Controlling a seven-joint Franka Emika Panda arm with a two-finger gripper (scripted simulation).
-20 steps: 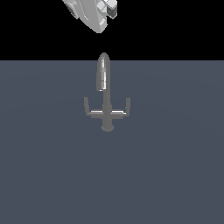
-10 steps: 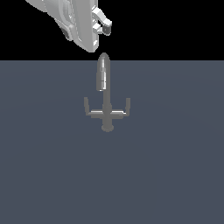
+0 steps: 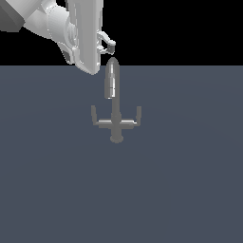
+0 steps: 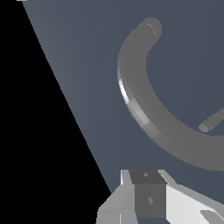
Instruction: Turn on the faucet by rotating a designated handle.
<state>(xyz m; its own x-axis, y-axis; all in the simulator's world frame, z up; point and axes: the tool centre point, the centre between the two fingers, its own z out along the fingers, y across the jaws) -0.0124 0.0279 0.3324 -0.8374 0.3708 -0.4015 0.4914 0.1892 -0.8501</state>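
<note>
Since a moment ago the hand [image 3: 110,45] has dropped lower and now hangs just above the faucet's [image 3: 114,107] arched spout, at its 11 o'clock; whether it is open I cannot tell. Untouched, the handle [image 3: 96,117] sits mid-worktop [image 3: 190,180], at the faucet's 9 o'clock.

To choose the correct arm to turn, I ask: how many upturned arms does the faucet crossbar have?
2. The handle rises at the crossbar's end on the exterior view's left; the matching arm rises at the end on the exterior view's right. The faucet hides no others, apparently.
</note>
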